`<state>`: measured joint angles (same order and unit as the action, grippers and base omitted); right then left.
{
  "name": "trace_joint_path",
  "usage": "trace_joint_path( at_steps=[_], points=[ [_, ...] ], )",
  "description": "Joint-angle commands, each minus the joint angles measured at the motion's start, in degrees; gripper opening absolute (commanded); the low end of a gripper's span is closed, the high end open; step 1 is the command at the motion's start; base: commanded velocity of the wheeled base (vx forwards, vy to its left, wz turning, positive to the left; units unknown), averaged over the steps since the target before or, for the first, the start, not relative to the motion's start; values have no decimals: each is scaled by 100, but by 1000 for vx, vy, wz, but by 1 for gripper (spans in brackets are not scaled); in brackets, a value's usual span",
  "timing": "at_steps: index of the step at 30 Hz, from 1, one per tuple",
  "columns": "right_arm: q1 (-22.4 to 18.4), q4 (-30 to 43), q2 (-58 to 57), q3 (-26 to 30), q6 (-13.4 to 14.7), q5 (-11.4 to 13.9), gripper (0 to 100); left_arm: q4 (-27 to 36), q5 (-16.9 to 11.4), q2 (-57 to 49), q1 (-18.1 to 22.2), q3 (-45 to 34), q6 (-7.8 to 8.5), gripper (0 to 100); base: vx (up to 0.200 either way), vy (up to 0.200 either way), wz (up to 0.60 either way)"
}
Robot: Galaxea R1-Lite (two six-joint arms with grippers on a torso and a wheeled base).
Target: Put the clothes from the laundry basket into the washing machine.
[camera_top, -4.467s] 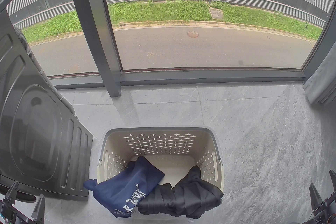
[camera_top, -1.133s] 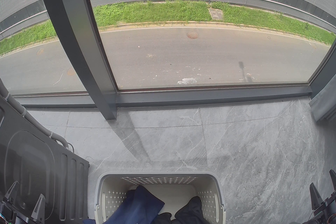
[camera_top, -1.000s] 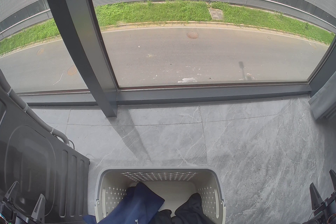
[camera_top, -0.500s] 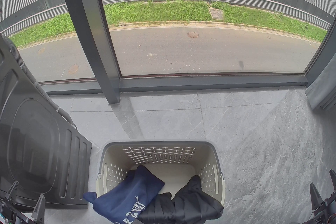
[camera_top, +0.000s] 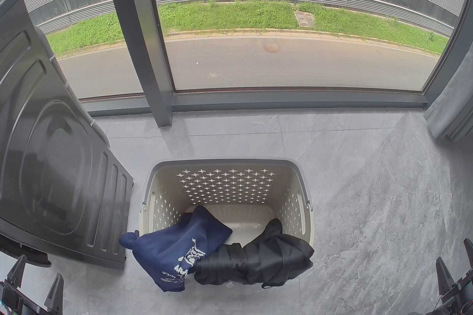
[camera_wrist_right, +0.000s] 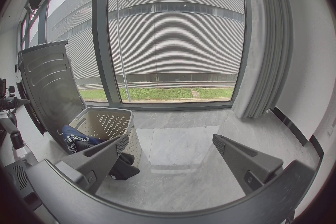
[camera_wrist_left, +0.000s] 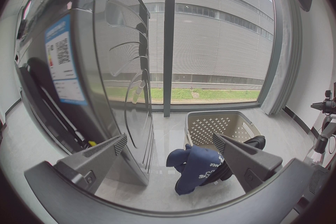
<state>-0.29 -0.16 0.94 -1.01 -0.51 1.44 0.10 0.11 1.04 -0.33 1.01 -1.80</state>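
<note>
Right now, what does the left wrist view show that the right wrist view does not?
The left wrist view gives the washer's front with its label, and the open left gripper close up. The right wrist view gives instead the open right gripper close up, over the bare floor on the basket's far side from the washer. Both have the washer's side panel, the basket, the blue garment and black garment hanging over its rim, the window and the curtain.
</note>
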Motion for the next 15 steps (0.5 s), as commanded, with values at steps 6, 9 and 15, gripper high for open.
trace_joint_path(
  at_steps=[6,9,15],
  points=[
    [-6,-2,-41,101,-10,-3,100,-1,7,-86,7,-84,-31,100,-200,0,0],
    [3,-2,-41,101,-10,6,100,-1,7,-86,7,-84,-22,100,-200,0,0],
    [3,-2,-41,101,-10,-3,100,-1,7,-86,7,-84,-13,100,-200,0,0]
  ],
)
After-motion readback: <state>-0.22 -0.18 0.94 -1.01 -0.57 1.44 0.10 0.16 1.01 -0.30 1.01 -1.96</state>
